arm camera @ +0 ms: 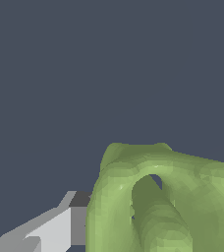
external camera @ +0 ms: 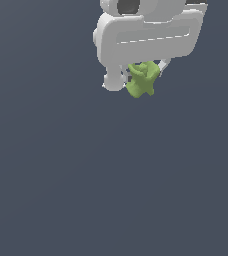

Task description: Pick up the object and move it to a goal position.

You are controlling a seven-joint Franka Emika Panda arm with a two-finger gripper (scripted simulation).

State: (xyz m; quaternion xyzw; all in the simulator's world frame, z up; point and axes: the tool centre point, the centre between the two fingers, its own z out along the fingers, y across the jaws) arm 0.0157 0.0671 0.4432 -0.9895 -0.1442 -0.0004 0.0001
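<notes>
Flat slate-grey surface [external camera: 61, 175] — uniform, matte, filling the exterior view

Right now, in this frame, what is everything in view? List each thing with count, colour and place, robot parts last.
lumpy blob: one, lime green, between the claw's fingers near the top of the exterior view; it fills much of the wrist view.
flat surface: one, plain dark grey-blue, fills the background of both views.
claw: one, white, at the top of the exterior view, closed on the lumpy blob.
finger: one seen, light grey, beside the blob in the wrist view.
</notes>
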